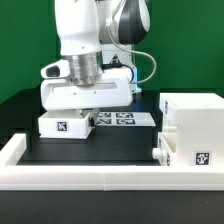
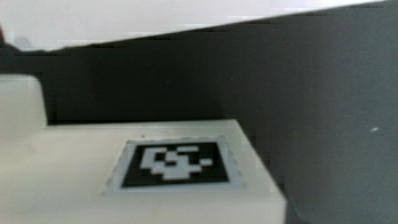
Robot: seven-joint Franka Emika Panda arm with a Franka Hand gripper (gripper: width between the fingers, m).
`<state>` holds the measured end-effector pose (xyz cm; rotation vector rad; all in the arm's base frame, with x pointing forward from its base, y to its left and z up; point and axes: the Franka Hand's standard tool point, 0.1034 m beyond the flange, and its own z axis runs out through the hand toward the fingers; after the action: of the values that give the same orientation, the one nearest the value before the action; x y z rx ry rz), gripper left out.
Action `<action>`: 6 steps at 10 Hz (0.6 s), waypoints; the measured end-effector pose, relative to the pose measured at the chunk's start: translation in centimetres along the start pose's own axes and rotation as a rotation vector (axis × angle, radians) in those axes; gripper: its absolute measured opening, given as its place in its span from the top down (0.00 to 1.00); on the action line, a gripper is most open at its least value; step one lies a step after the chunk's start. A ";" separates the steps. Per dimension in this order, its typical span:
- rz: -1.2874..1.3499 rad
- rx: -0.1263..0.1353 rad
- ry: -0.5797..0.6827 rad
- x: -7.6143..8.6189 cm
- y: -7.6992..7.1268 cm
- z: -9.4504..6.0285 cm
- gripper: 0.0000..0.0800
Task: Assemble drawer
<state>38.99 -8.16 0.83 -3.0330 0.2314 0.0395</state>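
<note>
Gripper [image 1: 82, 108] sits low over a small white drawer tray [image 1: 62, 124] at the exterior view's left. Its fingers are nearly shut. The tray's front carries a black-and-white tag [image 2: 175, 162]. What is inside the tray is hidden. The large cube housing [image 1: 196, 125], also tagged, stands well apart at the right on the black table [image 1: 110, 148].

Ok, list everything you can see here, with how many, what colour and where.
housing: one, white, tagged, exterior view's right.
tray: one, white, tagged, exterior view's left, below the arm.
white piece: one, at housing's left side, unidentifiable.
marker board: one, white with black tags, behind the tray.
rail: one, white, along the table's near edge.
table: one, black, under everything.
backdrop: one, green, behind.
arm: one, white, above the tray; fingers nearly shut.
</note>
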 end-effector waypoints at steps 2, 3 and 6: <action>-0.009 0.000 0.004 0.3 -0.4 -0.1 0.94; -0.024 -0.001 0.008 0.6 -0.9 -0.4 0.94; -0.109 0.000 0.002 2.5 -4.0 -2.4 0.94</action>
<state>42.09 -4.86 3.47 -3.0400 0.0662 0.0280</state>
